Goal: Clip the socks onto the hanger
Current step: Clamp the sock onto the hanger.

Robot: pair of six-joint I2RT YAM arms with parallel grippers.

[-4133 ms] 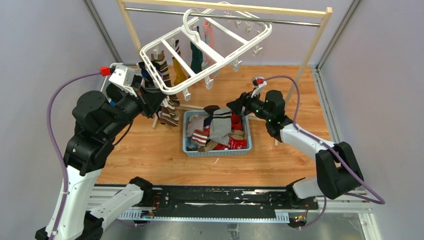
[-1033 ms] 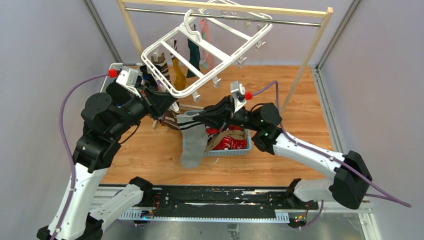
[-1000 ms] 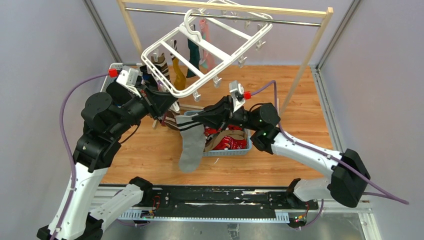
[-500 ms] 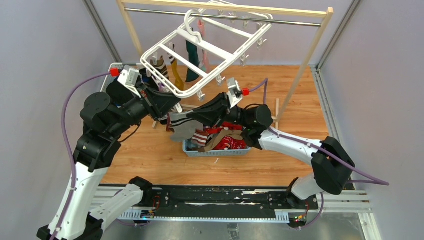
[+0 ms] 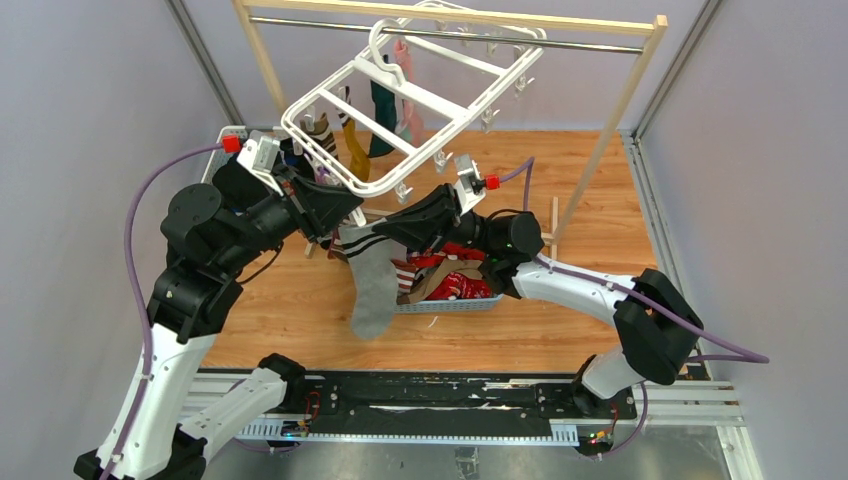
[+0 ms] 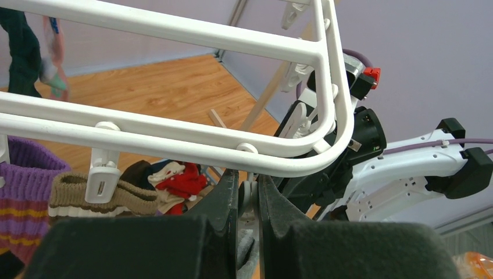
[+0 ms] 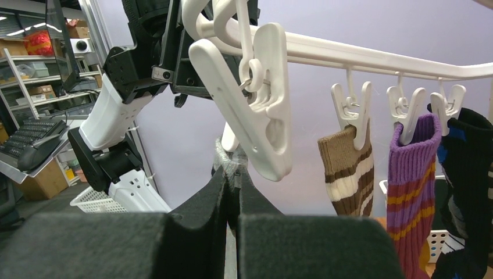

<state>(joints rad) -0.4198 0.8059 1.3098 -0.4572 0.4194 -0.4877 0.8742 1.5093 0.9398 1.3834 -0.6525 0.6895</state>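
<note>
- A grey sock (image 5: pixel 372 288) with black and white bands at its cuff is being held by the right gripper (image 5: pixel 392 232), whose fingers are being pressed tightly together on the cuff end.
- The rest of that sock is being left to hang straight down in front of the blue basket (image 5: pixel 452 301), with its toe lowest.
- The hanger (image 5: pixel 425 97) is being carried by its hook on the metal rail (image 5: pixel 580 43) of the wooden rack (image 5: pixel 619 100), and is being tilted so that its near-left corner sits lowest.
- A clip (image 6: pixel 249 193) under that low corner is being pinched by the left gripper (image 6: pixel 248 183); the jaws are being kept very narrow, with only the white clip between them.
- The two grippers are being held just beside each other below the hanger's near edge.
- In the right wrist view, the pinched sock fabric is being held right under the lower end of a foreground clip (image 7: pixel 256 104); whether they touch cannot be told.
- A brown-and-cream striped sock (image 7: pixel 346 168), a purple striped sock (image 7: pixel 410 174) and a black sock (image 7: pixel 465 192) are being held side by side by clips along one bar.
- A mustard sock (image 5: pixel 355 150), a dark green sock (image 5: pixel 382 115) and a pink sock (image 5: pixel 405 60) are being hung further back on the frame.
- A loose pile of socks (image 5: pixel 455 285), red ones among them, is being kept in the basket on the wooden floor.
</note>
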